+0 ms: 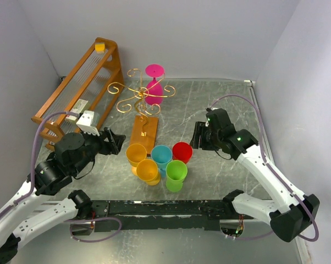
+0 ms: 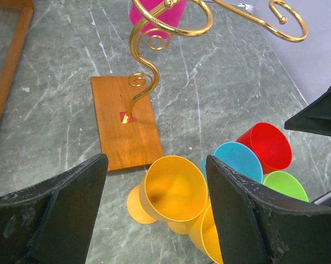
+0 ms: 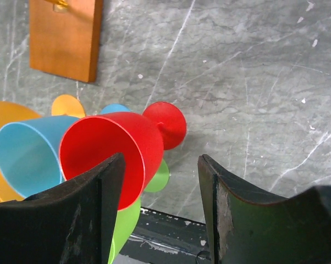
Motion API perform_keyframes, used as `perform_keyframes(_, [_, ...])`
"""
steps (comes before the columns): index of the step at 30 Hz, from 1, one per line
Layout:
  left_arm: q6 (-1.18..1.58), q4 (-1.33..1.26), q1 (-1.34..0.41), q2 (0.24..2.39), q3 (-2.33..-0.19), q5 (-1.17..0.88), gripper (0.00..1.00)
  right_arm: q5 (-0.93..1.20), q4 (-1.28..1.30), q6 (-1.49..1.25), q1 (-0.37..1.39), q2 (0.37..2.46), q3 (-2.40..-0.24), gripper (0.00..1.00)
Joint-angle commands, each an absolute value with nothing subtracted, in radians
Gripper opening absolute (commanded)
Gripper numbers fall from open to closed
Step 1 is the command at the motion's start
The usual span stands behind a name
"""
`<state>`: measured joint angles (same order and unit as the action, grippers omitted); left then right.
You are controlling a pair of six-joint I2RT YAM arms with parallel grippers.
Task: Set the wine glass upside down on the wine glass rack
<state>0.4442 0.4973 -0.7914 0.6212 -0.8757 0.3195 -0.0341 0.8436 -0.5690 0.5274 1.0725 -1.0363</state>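
Note:
The wine glass rack (image 1: 143, 97), a gold wire tree on a small wooden base (image 1: 144, 133), stands mid-table. A pink wine glass (image 1: 154, 82) hangs upside down on a far arm. Several plastic wine glasses stand upright in a cluster in front of the base: two orange (image 1: 136, 155), blue (image 1: 161, 157), red (image 1: 182, 152), green (image 1: 176, 175). My left gripper (image 1: 117, 140) is open and empty, just left of the cluster; an orange glass (image 2: 174, 190) shows between its fingers. My right gripper (image 1: 197, 136) is open and empty, just right of the red glass (image 3: 116, 148).
A larger slanted orange wooden shelf rack (image 1: 80, 88) stands at the back left against the wall. A black rail (image 1: 165, 208) runs along the near edge between the arm bases. Walls close the left, back and right sides.

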Motion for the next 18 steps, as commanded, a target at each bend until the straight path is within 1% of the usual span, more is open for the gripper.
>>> perform_keyframes(1, [0.488, 0.477, -0.796, 0.603, -0.883, 0.280, 0.82, 0.021, 0.861, -0.579, 0.528, 1.050, -1.025, 0.56])
perform_keyframes(5, [0.500, 0.494, -0.795, 0.593, -0.894, 0.273, 0.83, 0.023, 0.853, -0.581, 0.528, 1.014, -1.033, 0.54])
perform_keyframes(8, [0.507, 0.514, -0.796, 0.588, -0.903, 0.267, 0.82, 0.047, 0.846, -0.579, 0.528, 1.000, -1.007, 0.50])
perform_keyframes(11, [0.515, 0.536, -0.797, 0.576, -0.902, 0.270, 0.83, 0.063, 0.842, -0.565, 0.528, 0.988, -0.937, 0.47])
perform_keyframes(15, [0.518, 0.532, -0.795, 0.545, -0.883, 0.267, 0.82, 0.073, 0.842, -0.536, 0.532, 0.967, -0.917, 0.47])
perform_keyframes(18, [0.531, 0.528, -0.796, 0.527, -0.884, 0.258, 0.82, 0.090, 0.844, -0.533, 0.535, 0.964, -0.924, 0.48])
